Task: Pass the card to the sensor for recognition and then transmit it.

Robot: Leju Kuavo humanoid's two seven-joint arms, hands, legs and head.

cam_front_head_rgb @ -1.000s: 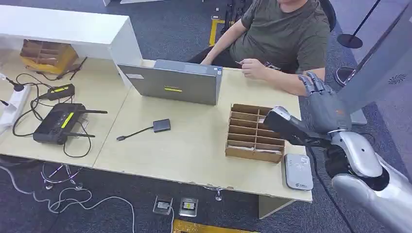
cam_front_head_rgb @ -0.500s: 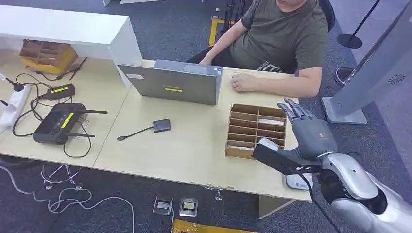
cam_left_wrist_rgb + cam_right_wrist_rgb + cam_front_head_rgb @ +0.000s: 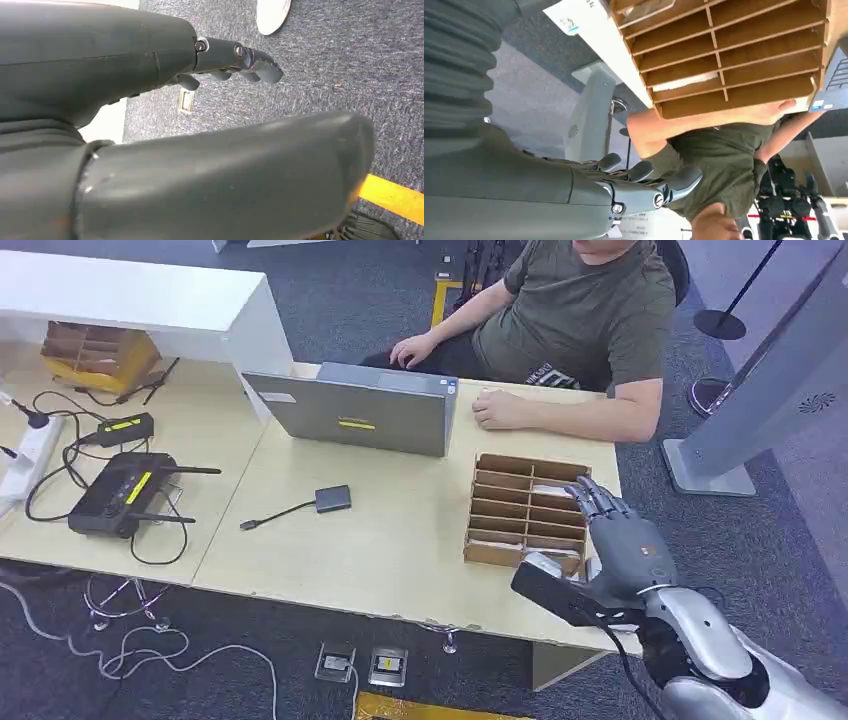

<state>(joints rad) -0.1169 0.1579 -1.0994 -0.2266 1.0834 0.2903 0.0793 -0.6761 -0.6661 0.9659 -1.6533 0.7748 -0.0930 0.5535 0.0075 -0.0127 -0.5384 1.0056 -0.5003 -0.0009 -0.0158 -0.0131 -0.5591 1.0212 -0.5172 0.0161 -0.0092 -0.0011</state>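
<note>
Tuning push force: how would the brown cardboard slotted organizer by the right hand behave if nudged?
The brown cardboard slotted organizer looks thin-walled, so probably light and apt to slide on the smooth table. It sits low and wide, so tipping seems unlikely. The thin dividers might bend under the right hand.

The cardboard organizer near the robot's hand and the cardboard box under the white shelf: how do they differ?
The cardboard organizer lies in the open on the table, near its right end; the cardboard box sits tucked under the white shelf at far left. The organizer's slots hold white cards; what the box holds is unclear. Both are brown cardboard with dividers.
</note>
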